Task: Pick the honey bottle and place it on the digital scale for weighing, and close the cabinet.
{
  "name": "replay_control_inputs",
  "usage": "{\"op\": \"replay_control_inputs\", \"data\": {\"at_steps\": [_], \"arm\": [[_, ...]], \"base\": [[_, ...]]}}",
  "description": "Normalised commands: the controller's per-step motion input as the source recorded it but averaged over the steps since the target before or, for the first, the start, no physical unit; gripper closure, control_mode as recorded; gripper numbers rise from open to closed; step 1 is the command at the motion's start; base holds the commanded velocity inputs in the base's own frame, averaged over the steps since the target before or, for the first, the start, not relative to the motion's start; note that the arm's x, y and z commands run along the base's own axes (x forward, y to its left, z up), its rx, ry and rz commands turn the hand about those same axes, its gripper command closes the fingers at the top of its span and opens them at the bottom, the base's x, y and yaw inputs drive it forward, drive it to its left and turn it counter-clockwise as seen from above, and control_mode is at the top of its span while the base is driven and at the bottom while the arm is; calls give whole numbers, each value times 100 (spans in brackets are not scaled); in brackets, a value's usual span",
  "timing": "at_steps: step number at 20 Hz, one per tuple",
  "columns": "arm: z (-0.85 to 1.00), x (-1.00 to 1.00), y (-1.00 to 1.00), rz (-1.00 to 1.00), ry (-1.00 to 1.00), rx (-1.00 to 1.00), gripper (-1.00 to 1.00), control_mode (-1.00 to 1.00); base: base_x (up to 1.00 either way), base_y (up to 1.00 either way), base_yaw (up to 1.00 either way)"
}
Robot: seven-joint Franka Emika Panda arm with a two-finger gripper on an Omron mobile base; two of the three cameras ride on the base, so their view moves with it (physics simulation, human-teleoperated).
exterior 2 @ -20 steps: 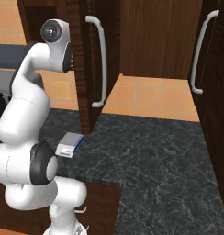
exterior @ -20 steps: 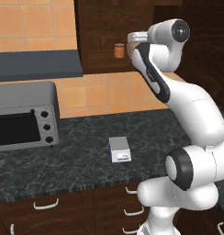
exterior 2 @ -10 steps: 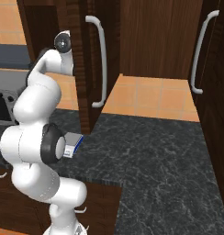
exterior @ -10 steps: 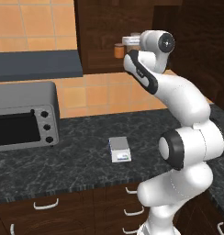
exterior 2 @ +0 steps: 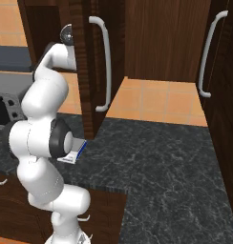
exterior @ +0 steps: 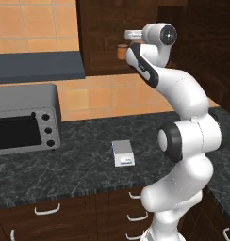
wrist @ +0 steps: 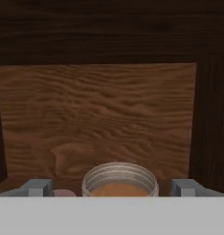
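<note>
The cabinet is seen standing open on the wall, its dark door swung out toward the room, with the long silver bar handle on the door's face. A grey toaster oven is set on the dark speckled counter at the left. The white arm is raised from the base and reached up into the open cabinet, where the gripper is held at shelf height. In the hand view the wooden back wall of the cabinet is faced, and the honey bottle is found on the shelf, its grey rim and amber content seen between the two fingertips. The jaws are spread wide, one on each side of the bottle, with clear gaps left; nothing is gripped. A small orange jar is seen on the same shelf, just beside the gripper. The digital scale is lying flat on the counter, well below the cabinet and right of the toaster oven.
</note>
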Motion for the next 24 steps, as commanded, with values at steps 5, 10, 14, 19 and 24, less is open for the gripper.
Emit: {"op": "replay_control_inputs", "data": {"at_steps": [5, 10, 14, 19, 24], "arm": [[-26, 29, -1, 0, 1, 0, -100, -100], [-24, 29, -1, 0, 0, 0, -100, -100], [-15, 26, -4, 0, 0, 0, -100, -100], [-14, 3, -1, 0, 0, 0, 100, -100], [-5, -28, -3, 0, -2, 0, 100, -100]], "base": [[0, 0, 0], [0, 0, 0], [0, 0, 0], [0, 0, 0], [0, 0, 0]]}}
